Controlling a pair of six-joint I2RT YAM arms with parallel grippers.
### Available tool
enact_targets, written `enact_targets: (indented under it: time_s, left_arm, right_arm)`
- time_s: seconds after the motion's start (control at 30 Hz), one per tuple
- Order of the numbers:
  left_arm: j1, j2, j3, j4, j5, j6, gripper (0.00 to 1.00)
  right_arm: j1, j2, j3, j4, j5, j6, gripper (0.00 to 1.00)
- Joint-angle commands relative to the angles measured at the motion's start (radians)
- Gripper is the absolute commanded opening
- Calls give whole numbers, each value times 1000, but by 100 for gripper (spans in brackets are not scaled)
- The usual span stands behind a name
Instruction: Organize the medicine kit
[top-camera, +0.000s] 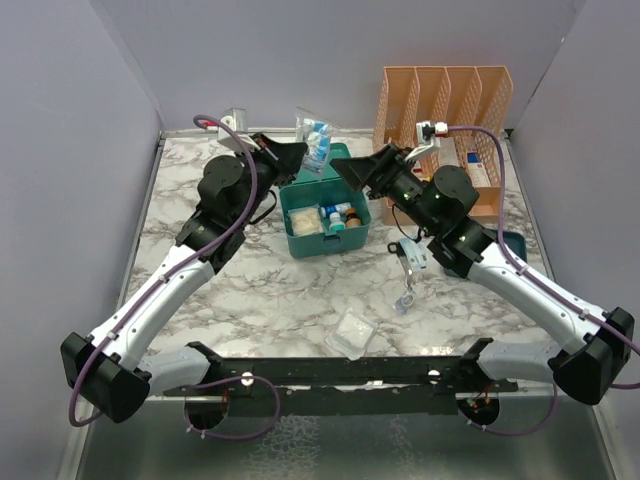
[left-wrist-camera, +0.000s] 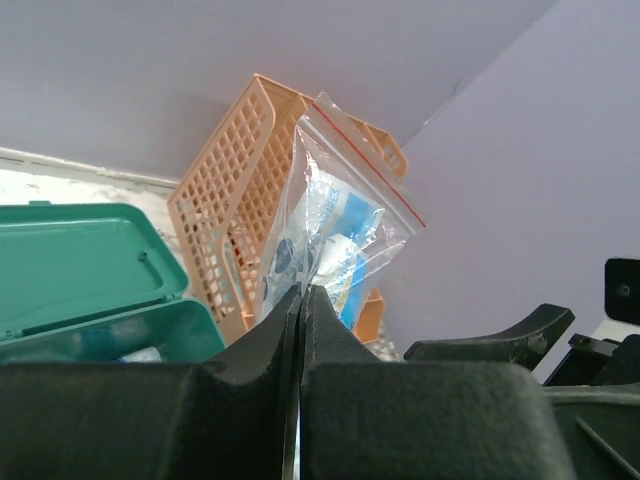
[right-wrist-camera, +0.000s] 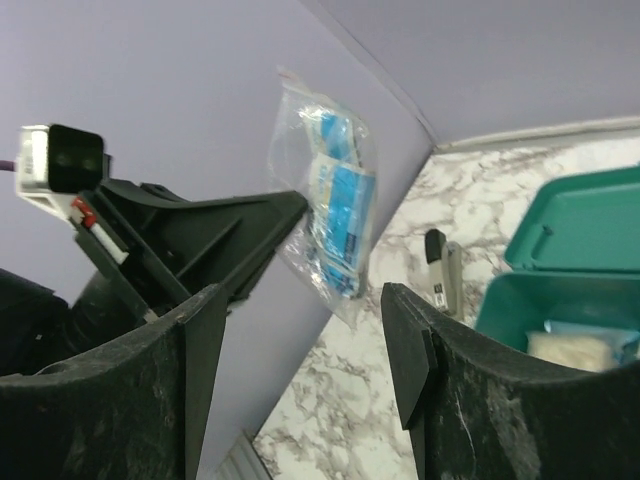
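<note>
The medicine kit (top-camera: 325, 232) is a teal box that stands open mid-table, lid (top-camera: 337, 163) tipped back, with small bottles and white packets inside. My left gripper (top-camera: 298, 154) is shut on the side edge of a clear zip bag (top-camera: 316, 138) of blue-and-white packets, holding it upright above the kit's back left corner. The left wrist view has the pinched bag (left-wrist-camera: 335, 225) rising from the closed fingertips (left-wrist-camera: 302, 295), with the kit (left-wrist-camera: 80, 270) to the left. My right gripper (top-camera: 347, 170) hovers open over the lid. In its wrist view the gripper (right-wrist-camera: 305, 310) is empty, facing the bag (right-wrist-camera: 335, 200).
A tall orange mesh organizer (top-camera: 445, 110) stands at the back right. Part of a teal tray (top-camera: 512, 243) shows behind the right arm. A small metal tool (top-camera: 410, 255), a tiny item (top-camera: 405, 300) and a clear packet (top-camera: 353, 335) lie in front of the kit. A stapler (right-wrist-camera: 443, 275) lies near the back wall.
</note>
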Motion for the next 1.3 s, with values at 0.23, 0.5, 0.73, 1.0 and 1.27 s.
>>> enact_targets:
  time_s: [0.23, 0.5, 0.73, 1.0, 1.27]
  left_arm:
    - [61, -43, -7, 157, 169, -272, 0]
    - [79, -66, -45, 186, 172, -301, 0]
    - [86, -75, -51, 186, 170, -312, 0]
    - [93, -83, -34, 203, 180, -345, 0]
    - [98, -94, -54, 202, 181, -369, 0]
  right_arm:
    - [-47, 189, 317, -86, -251, 18, 66]
    - [-58, 196, 322, -144, -215, 57, 65]
    - [-71, 213, 300, -65, -266, 91, 65]
    - [-81, 287, 335, 133, -453, 124, 64]
    - [-84, 257, 264, 278, -424, 183, 44]
